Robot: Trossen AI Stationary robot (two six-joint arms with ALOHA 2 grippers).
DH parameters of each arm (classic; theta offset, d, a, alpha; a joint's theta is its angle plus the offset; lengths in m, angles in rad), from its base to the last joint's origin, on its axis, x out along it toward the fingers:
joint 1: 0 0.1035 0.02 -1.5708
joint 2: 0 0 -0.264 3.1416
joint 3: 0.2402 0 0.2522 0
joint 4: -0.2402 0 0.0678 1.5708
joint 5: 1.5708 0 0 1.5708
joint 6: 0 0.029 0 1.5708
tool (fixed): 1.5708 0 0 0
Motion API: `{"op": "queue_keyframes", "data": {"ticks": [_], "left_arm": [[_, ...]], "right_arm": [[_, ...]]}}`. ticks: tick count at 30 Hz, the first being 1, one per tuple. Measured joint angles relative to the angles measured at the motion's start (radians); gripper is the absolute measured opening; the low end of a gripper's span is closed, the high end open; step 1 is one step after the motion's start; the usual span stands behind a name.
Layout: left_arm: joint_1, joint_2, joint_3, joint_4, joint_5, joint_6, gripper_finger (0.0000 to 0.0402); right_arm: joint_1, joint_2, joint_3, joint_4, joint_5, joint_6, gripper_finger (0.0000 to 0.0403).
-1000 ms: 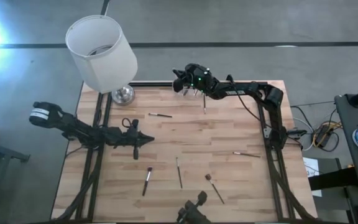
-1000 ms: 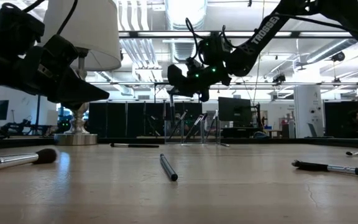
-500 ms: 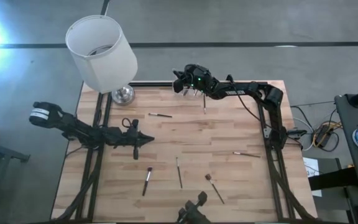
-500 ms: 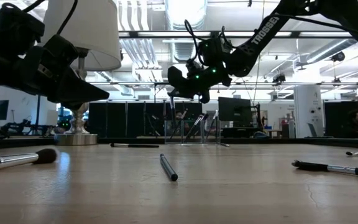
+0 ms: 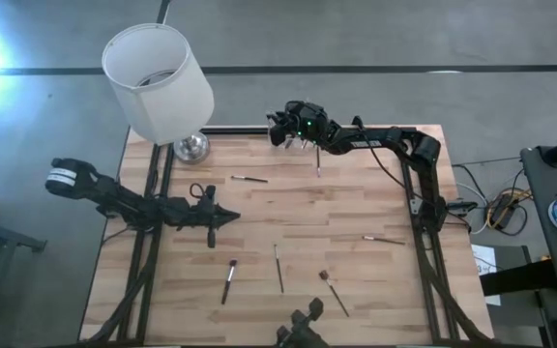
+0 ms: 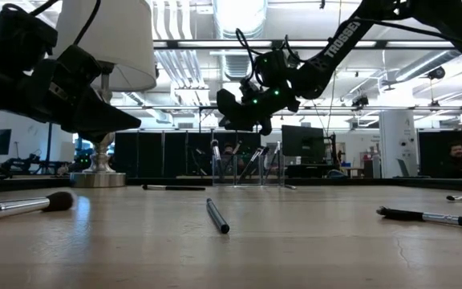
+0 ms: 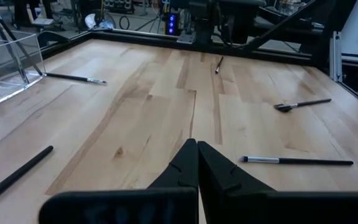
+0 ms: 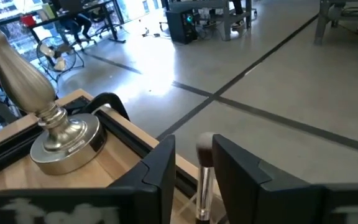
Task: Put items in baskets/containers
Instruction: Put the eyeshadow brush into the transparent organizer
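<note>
- A makeup brush [image 8: 202, 174] stands upright between my right gripper's [image 8: 192, 168] fingers, bristles up, directly over the clear holder [image 6: 247, 170] at the table's far edge.
- My right fingers are parted narrowly, with a visible gap on each side of the handle; I judge the brush released, not clamped.
- Step in hand: depositing this brush into a holder compartment. Which compartment cannot be told.
- Next move: lift clear vertically, then go to a loose brush [image 5: 249, 179] near the holder. Others [image 5: 229, 279] lie nearer the front.
- My left gripper [image 7: 196, 163] hovers over mid-table, fingers shut and empty.
- Change from one second ago: a brush now stands in the holder.
</note>
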Motion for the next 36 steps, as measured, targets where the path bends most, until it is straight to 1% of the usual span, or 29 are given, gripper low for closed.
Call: {"op": "queue_keyframes", "data": {"ticks": [4, 6, 9, 11, 13, 15, 19, 22, 25, 28, 30, 32, 36], "left_arm": [[0.0, 0.0, 0.0, -0.01, 0.0, -0.001, 0.0], [0.0, 0.0, 0.0, -0.022, 0.0, -0.002, 0.0], [0.0, 0.0, 0.002, -0.044, 0.0, -0.009, 0.0], [0.0, 0.0, 0.006, -0.071, 0.001, -0.031, 0.0], [-0.001, 0.0, 0.019, -0.103, 0.006, -0.051, 0.0], [-0.002, 0.0, 0.031, -0.141, 0.012, -0.056, 0.0], [-0.013, 0.0, 0.066, -0.212, 0.015, -0.064, 0.0], [-0.054, 0.0, 0.107, -0.288, 0.008, -0.071, 0.0], [-0.135, -0.002, 0.18, -0.436, -0.046, -0.073, 0.0], [-0.224, 0.002, 0.287, -0.674, -0.162, -0.106, 0.0], [-0.273, 0.013, 0.355, -0.799, -0.246, -0.169, 0.0], [-0.299, 0.03, 0.404, -0.85, -0.298, -0.238, 0.0], [-0.302, 0.073, 0.453, -0.862, -0.308, -0.289, 0.0]], "right_arm": [[0.0, -0.024, -0.001, -0.049, 0.0, -0.005, 0.008], [0.0, -0.051, -0.001, -0.107, 0.001, -0.025, 0.0062], [0.011, -0.109, -0.001, -0.225, 0.007, -0.097, 0.0032], [0.03, -0.158, -0.006, -0.303, 0.036, -0.155, 0.0015], [0.059, -0.207, -0.031, -0.333, 0.079, -0.202, 0.001], [0.091, -0.259, -0.087, -0.333, 0.103, -0.232, 0.0009], [0.15, -0.369, -0.23, -0.298, 0.106, -0.24, 0.0008], [0.212, -0.461, -0.352, -0.284, 0.127, -0.234, 0.0008], [0.297, -0.543, -0.469, -0.263, 0.229, -0.237, 0.0008], [0.374, -0.622, -0.558, -0.24, 0.333, -0.234, 0.0008], [0.42, -0.666, -0.607, -0.229, 0.37, -0.227, 0.0008], [0.462, -0.701, -0.648, -0.222, 0.372, -0.21, 0.0008], [0.53, -0.76, -0.71, -0.2, 0.37, -0.181, 0.0008]]}}
